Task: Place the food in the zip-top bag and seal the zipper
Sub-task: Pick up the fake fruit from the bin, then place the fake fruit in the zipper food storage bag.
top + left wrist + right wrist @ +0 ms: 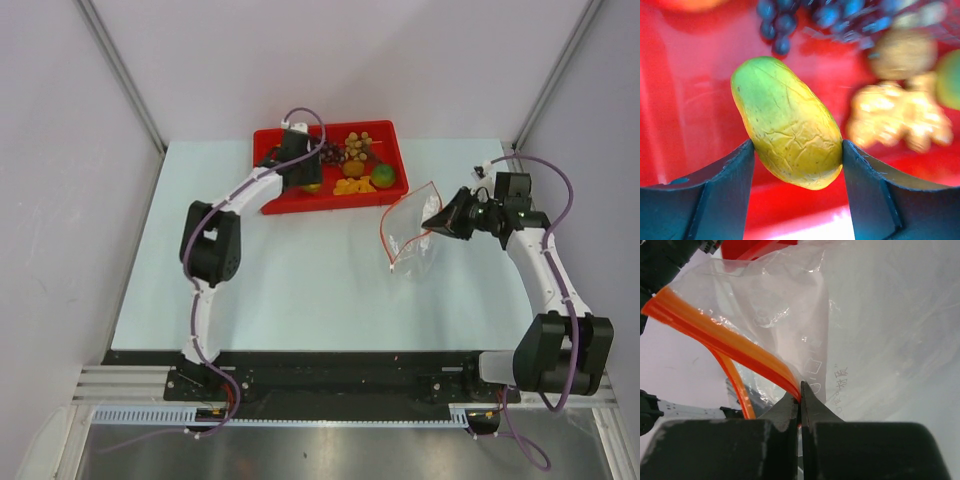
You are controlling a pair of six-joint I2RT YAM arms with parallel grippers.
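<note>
The yellow-green mango (787, 122) lies in the red tray (270, 138), and my left gripper (797, 145) is shut on it, one finger pressing each side. In the top view the left gripper (305, 178) reaches down into the tray's left half. Dark grapes (785, 22), orange chunks (900, 117), a tan ball cluster (357, 140) and a round green fruit (383, 177) also sit in the tray. The clear zip-top bag (410, 228) hangs right of the tray. My right gripper (800, 390) is shut on its orange zipper (725, 337) and holds the mouth apart.
The tray stands at the table's back edge, with grey walls close behind and on both sides. The pale table top (300, 290) stretches between the tray and the arm bases.
</note>
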